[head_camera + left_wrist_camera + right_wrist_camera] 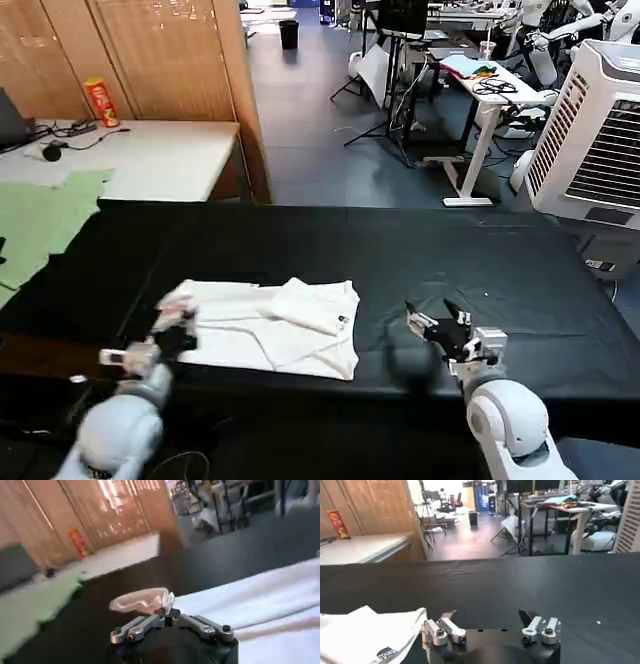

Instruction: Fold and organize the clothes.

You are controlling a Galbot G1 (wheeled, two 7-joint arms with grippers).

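The clothes, one white T-shirt (pixel 275 328), lie partly folded on the black table (pixel 400 250), with a sleeve laid over the middle. My left gripper (pixel 177 318) is at the shirt's left edge and shut on a raised fold of its fabric. In the left wrist view the gripper (pixel 167 613) pinches that bunched cloth (pixel 142 600), and the rest of the shirt (pixel 265 600) spreads beyond it. My right gripper (pixel 437 318) hovers open over bare table to the right of the shirt. In the right wrist view the gripper (pixel 487 616) holds nothing, beside the shirt's corner (pixel 370 637).
A pale green garment (pixel 40 225) lies on the white table (pixel 170 155) at the back left, with a red can (pixel 100 100) and cables. A white air cooler (pixel 600 130) stands at the right. Desks and stands fill the room behind.
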